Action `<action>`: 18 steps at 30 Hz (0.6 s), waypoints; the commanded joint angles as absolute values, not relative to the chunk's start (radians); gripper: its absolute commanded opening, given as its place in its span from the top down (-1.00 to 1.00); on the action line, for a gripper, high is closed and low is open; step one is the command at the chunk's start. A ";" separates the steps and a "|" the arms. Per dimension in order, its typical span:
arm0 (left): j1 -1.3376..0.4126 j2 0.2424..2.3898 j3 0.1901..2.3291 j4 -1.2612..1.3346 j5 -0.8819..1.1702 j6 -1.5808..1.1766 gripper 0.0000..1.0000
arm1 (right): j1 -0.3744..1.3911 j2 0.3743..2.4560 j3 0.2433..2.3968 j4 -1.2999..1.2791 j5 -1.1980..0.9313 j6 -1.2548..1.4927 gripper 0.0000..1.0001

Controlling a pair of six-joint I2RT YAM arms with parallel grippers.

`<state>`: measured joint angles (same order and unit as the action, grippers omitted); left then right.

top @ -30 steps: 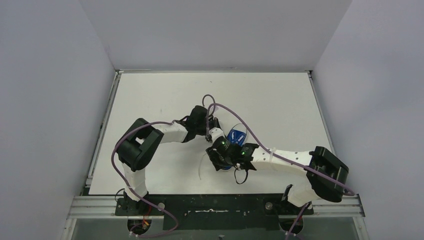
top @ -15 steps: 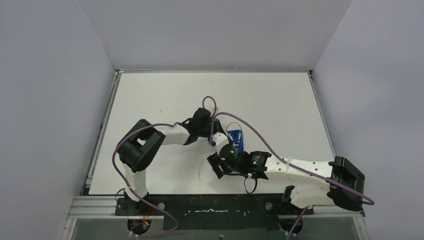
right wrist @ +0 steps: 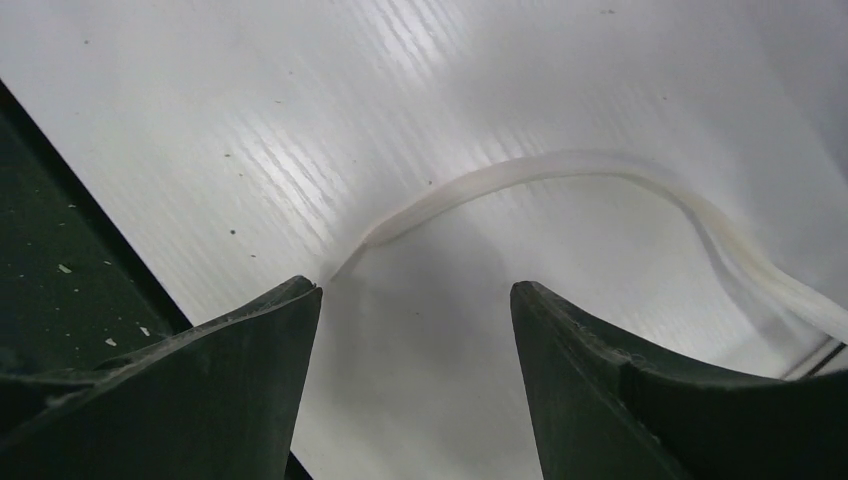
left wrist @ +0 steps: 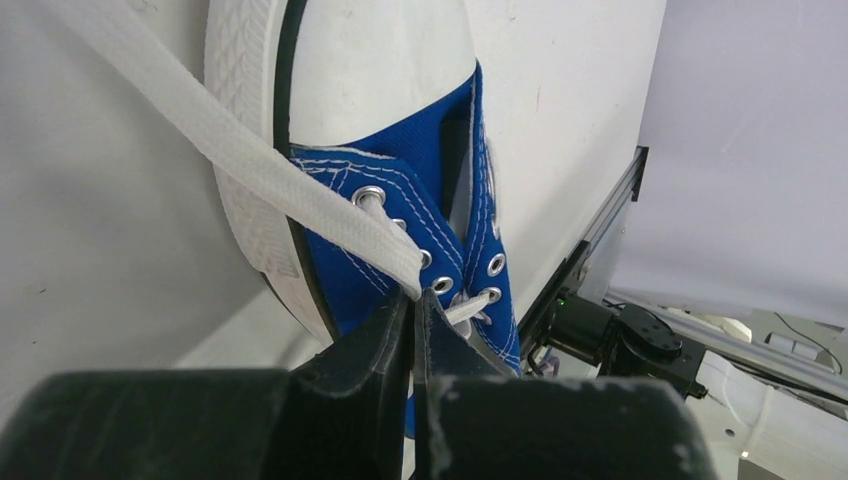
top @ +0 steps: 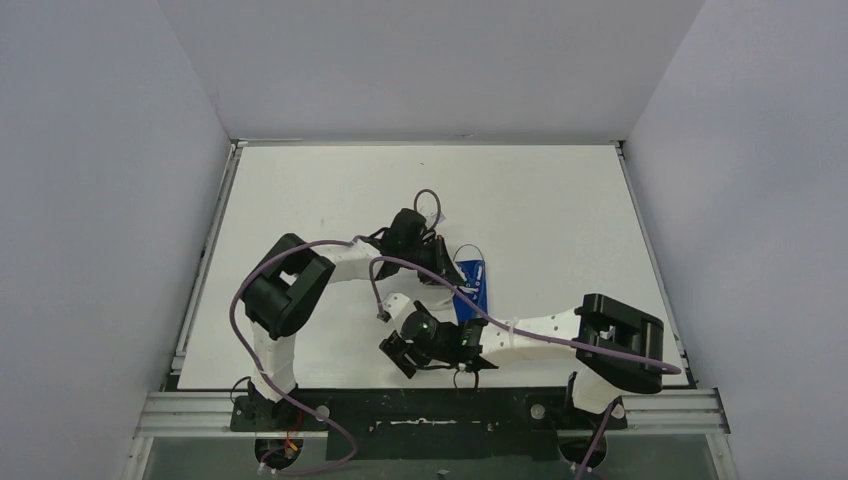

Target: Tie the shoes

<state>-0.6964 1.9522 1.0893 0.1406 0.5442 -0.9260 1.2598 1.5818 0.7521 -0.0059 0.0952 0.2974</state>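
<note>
Sneaker [top: 471, 287] lies near the middle of the table [top: 560, 200]. The left gripper [left wrist: 412, 318], fingers pressed together, seems to pinch a lace [left wrist: 240, 160] by the eyelets. The right gripper [right wrist: 415, 320] is spread above a loose lace end [right wrist: 540, 170], near the front edge.

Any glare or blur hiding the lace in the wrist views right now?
Right wrist: streaky glare on the table, but the lace reads clearly beyond the open right gripper. Left wrist: left gripper blurred up close, sneaker eyelets sharp.
</note>
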 commanded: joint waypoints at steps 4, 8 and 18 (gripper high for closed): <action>-0.688 1.977 1.132 0.151 0.616 -0.875 1.00 | 1.298 1.612 0.804 0.158 0.136 0.296 -0.47; -0.688 1.989 1.123 0.143 0.621 -0.840 1.00 | 1.301 1.653 0.843 0.112 0.208 0.299 -0.53; -0.670 1.997 1.088 0.232 0.638 -0.877 1.00 | 1.338 1.680 0.799 0.027 0.262 0.386 -0.19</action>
<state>-0.6884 1.9892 1.0927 0.1387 0.6182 -0.8688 1.3079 1.6646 0.8112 0.0250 0.2352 0.3424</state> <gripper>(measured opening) 0.009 0.619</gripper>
